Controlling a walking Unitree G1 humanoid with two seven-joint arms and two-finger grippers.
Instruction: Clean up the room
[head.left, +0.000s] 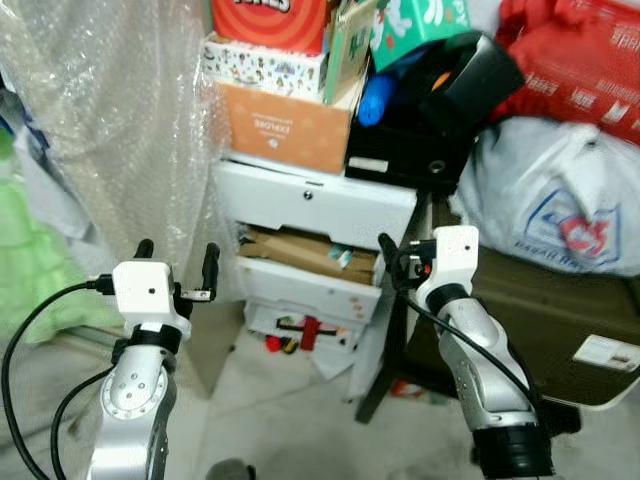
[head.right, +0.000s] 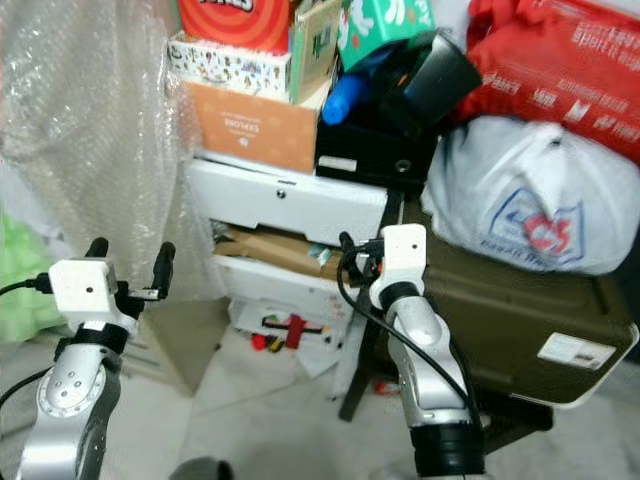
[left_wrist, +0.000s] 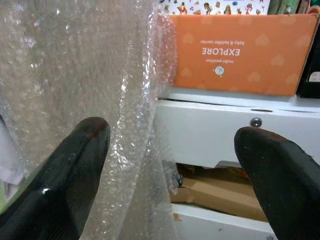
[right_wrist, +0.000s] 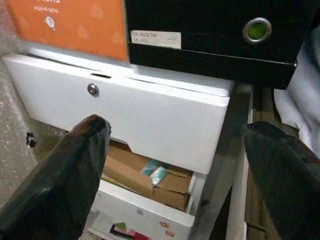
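Both claws are held up, fingers apart, nothing gripped. Left claw (head.left: 177, 262) is raised beside hanging bubble wrap (head.left: 110, 130); right claw (head.left: 395, 255) is pointed at white drawer unit (head.left: 320, 205), cardboard (head.left: 300, 250) stuffed inside. Orange box (head.left: 285, 125) is stacked on top.

**A:** the sheet (head.left: 110, 120) at 10 o'clock is clear bubble wrap, right? Crinkly, catching light.

**B:** yep, shiny film with bumps all over. The orange box (head.left: 285, 125) at 12 is matt cardboard. The drawer unit (head.left: 320, 205) under it looks like smooth painted white board with a small metal lock.

**A:** and the black box (right_wrist: 210, 35)?

**B:** smooth, slightly glossy. The bag (head.left: 560, 200) at 2 o'clock is thin, wrinkly white plastic. The arms are brushed silver metal, and the left gripper (left_wrist: 170, 165) has glossy black fingers (left_wrist: 70, 175).
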